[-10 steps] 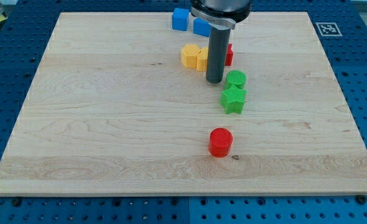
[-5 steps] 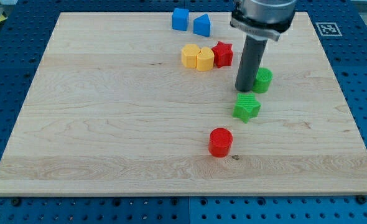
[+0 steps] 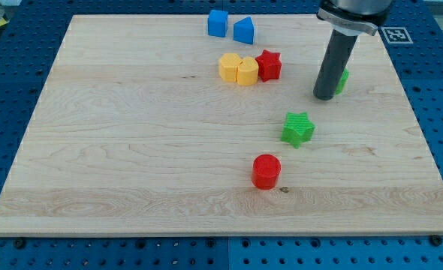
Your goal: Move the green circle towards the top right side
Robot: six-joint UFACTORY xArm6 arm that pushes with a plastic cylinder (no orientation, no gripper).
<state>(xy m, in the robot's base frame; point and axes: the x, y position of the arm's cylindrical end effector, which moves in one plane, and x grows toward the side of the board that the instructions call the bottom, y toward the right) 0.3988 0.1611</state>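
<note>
The green circle (image 3: 344, 81) lies right of the board's middle, toward the view's top right, mostly hidden behind my rod; only a sliver shows at the rod's right side. My tip (image 3: 324, 96) rests on the board, touching the circle's left side. The green star (image 3: 298, 129) lies apart, below and left of the tip.
A red circle (image 3: 266, 171) lies below the green star. Two yellow blocks (image 3: 237, 69) and a red star (image 3: 269, 65) cluster left of the tip. Two blue blocks (image 3: 230, 26) sit near the top edge. A marker tag (image 3: 395, 34) is at the board's top right corner.
My tip has moved right and up, pushing the green circle toward the top right. The green star was nudged right earlier and now rests still.
</note>
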